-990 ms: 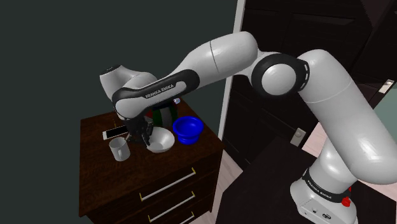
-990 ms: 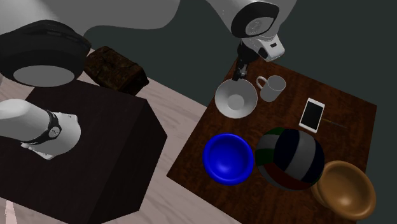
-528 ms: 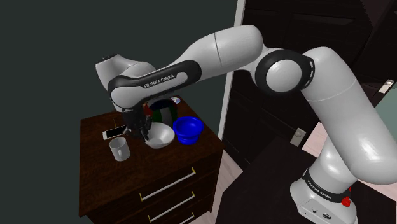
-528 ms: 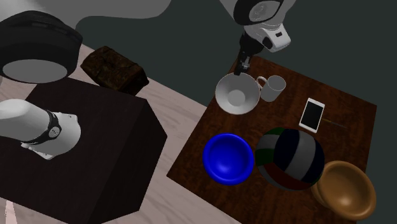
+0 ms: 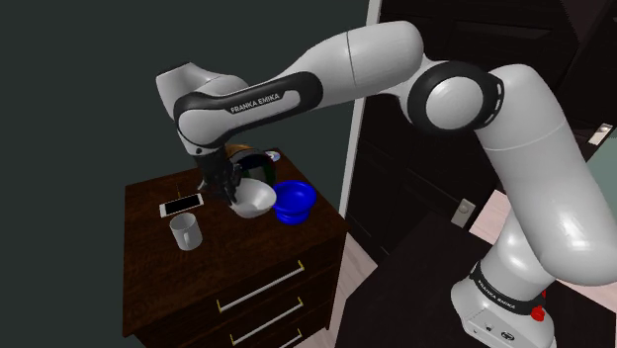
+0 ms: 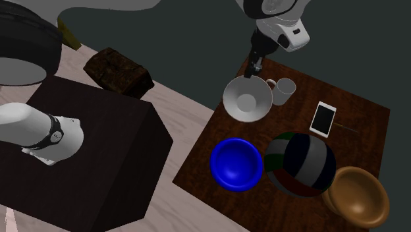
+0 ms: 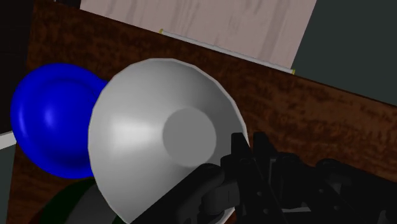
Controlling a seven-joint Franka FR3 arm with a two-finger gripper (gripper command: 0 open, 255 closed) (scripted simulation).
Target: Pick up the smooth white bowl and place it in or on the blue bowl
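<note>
White bowl [image 6: 247, 99] now higher, nearer blue bowl [image 6: 236, 163], its rim pinched between fingers [image 6: 251, 68].

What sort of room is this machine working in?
Most likely a room in a home, perhaps a bedroom: a dark wooden chest of drawers stands on a pale plank floor, with a phone and a mug on top.

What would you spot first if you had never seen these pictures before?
First comes the big white arm reaching over a dark wooden dresser. Its black gripper pinches the rim of a white bowl and holds it just above the top. Next your eye jumps to the bright blue bowl close by on the dresser, with a striped ball right beside it.
</note>
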